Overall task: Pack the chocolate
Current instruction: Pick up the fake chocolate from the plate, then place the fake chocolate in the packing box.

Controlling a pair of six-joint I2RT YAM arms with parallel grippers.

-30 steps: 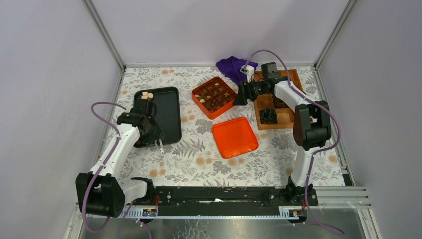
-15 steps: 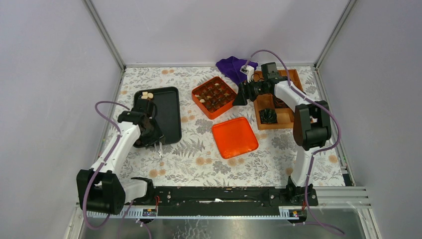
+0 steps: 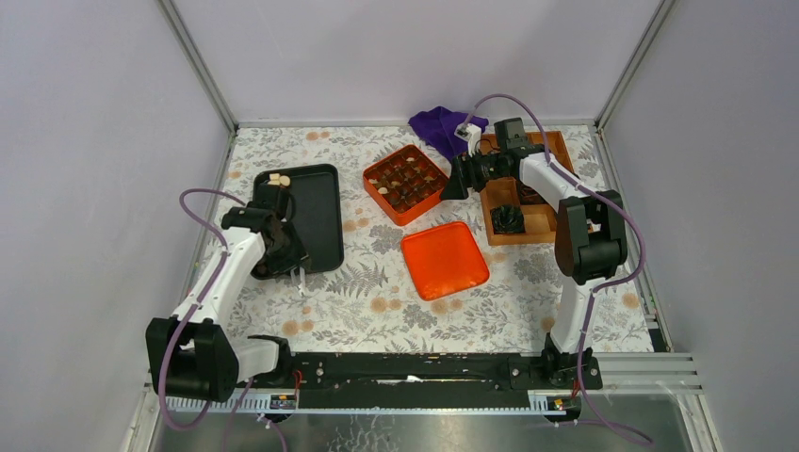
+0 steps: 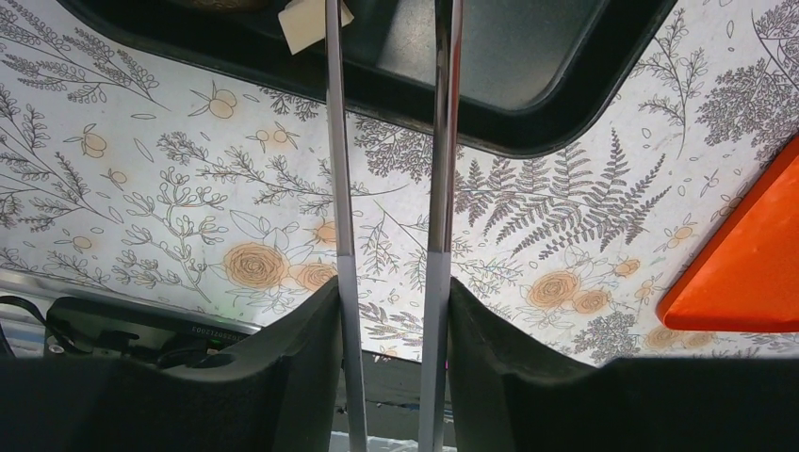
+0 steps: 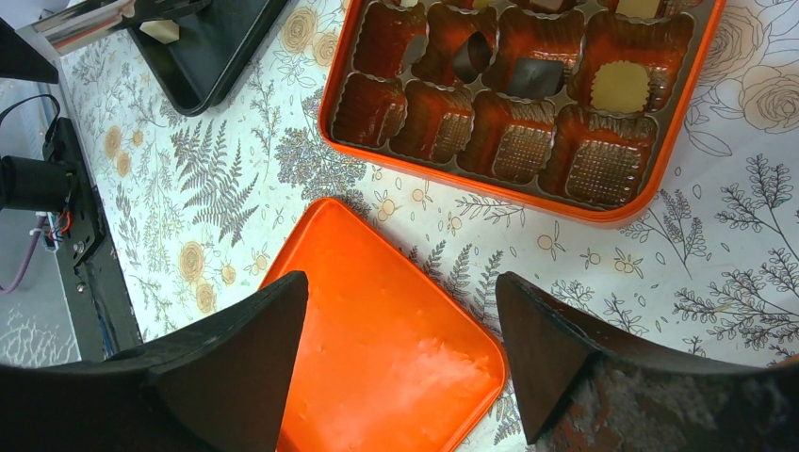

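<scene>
step: fetching loose chocolate (image 3: 277, 179) from black tray (image 3: 320, 212), far-left of bench | left gripper (image 3: 301, 276): fingers apart, nothing between them, at tray's near edge | right gripper (image 3: 456, 181): spread wide, empty, beside orange box (image 3: 384, 201), far centre | next: likely pinch one piece, carry it to an empty cell

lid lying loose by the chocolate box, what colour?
Plain orange, no pattern. The lid shows best in the right wrist view.
</scene>
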